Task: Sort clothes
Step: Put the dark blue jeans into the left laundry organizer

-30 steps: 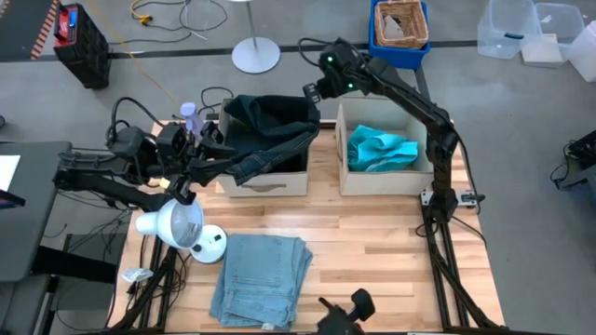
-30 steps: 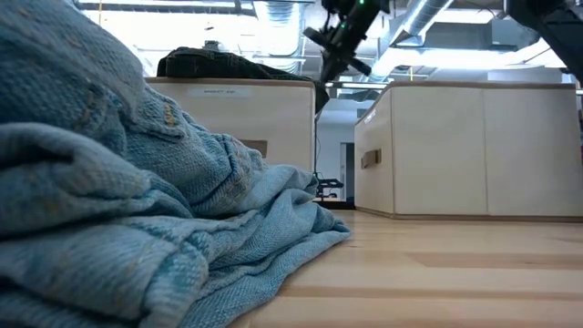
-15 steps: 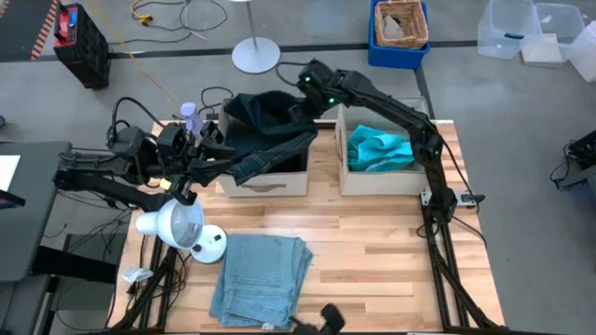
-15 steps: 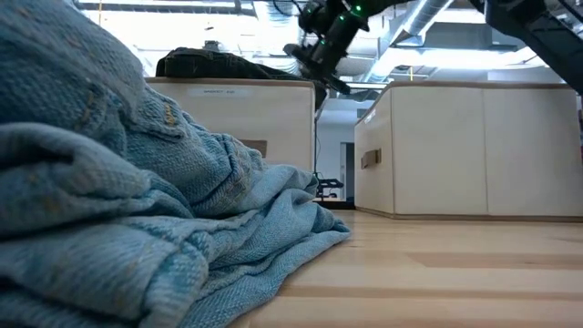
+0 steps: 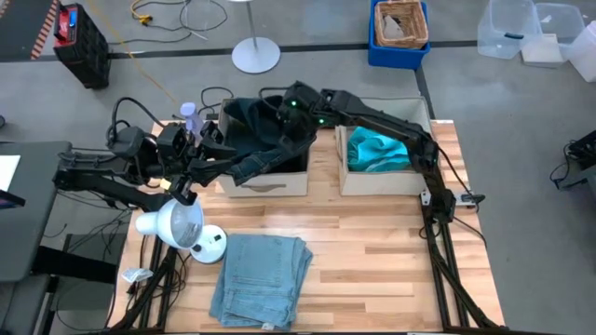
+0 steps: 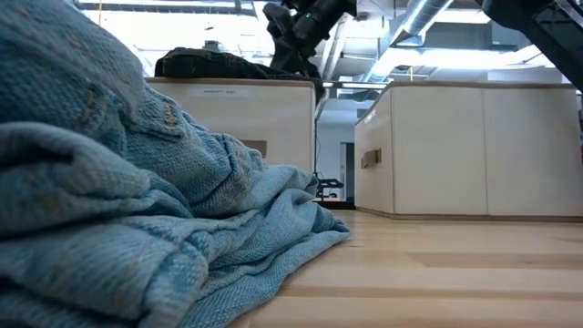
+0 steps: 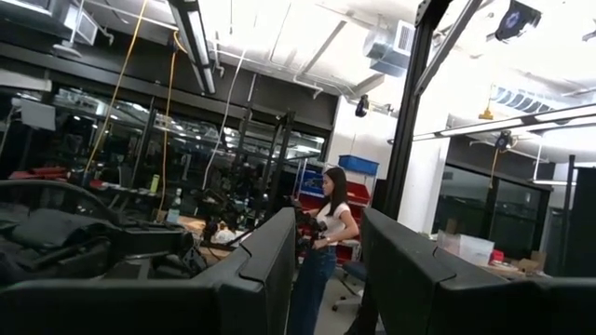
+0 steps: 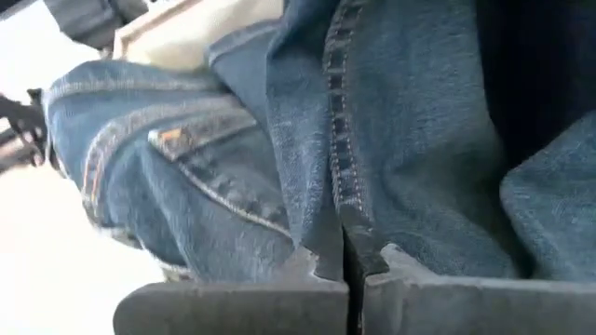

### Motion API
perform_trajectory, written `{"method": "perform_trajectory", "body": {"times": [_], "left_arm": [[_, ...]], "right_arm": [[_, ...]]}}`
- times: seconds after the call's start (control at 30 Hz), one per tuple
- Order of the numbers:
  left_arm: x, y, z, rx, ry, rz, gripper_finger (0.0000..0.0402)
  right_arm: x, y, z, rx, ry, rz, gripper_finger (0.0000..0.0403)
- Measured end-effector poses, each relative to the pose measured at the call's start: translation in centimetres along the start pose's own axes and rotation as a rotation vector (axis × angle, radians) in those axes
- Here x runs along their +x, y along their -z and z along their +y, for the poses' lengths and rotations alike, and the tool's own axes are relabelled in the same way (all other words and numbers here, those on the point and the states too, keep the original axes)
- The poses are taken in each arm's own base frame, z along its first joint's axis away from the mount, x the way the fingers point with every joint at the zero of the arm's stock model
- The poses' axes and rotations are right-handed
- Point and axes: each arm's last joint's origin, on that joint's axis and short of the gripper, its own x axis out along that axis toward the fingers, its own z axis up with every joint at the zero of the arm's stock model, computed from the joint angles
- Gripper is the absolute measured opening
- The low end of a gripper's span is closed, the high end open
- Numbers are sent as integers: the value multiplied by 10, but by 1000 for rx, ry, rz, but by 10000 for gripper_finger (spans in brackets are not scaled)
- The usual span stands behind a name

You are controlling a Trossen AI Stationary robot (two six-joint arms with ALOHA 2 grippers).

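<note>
Dark jeans (image 5: 261, 116) lie heaped in the left beige box (image 5: 265, 181), and one leg (image 5: 251, 166) hangs over its front rim. My right gripper (image 5: 287, 124) is shut and stands over this heap, close above the denim (image 8: 400, 140). It also shows in the low view (image 6: 290, 41). A teal shirt (image 5: 377, 149) lies in the right box (image 5: 386, 177). Light blue jeans (image 5: 261, 277) lie folded on the table near its front edge. My left gripper (image 5: 216, 154) is open and empty beside the left box's left side. I cannot make out a black cloth piece. My right gripper comes at the dark jeans from above with shut fingertips (image 8: 307, 293), next to a stitched seam (image 8: 340, 186). I cannot tell whether the fingertips touch the denim.
A white lamp (image 5: 177, 223) stands at the table's left edge near my left arm. The two boxes stand side by side at the table's far side. Bare wood (image 5: 372, 261) lies to the right of the light blue jeans. A person (image 7: 321, 242) stands far off in the room.
My right gripper has gone from the far side of the gap between the boxes toward the table's left edge and down, until it stands over the dark jeans in the left box. The clothes have kept still.
</note>
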Motion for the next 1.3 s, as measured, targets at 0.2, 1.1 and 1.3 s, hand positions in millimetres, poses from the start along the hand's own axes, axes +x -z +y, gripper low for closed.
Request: {"method": "perform_trajectory", "body": {"times": [0.2,1.1,1.3], "left_arm": [[0,0,0,-8,0,0,119],[0,0,0,-18,-1,4,119],[0,0,0,-18,-1,4,118]], "right_arm": [[31,16,6,-117,10,137,0],[106,41,-30,416,150,286,0],[108,37,-25,397,97,243,0]]}}
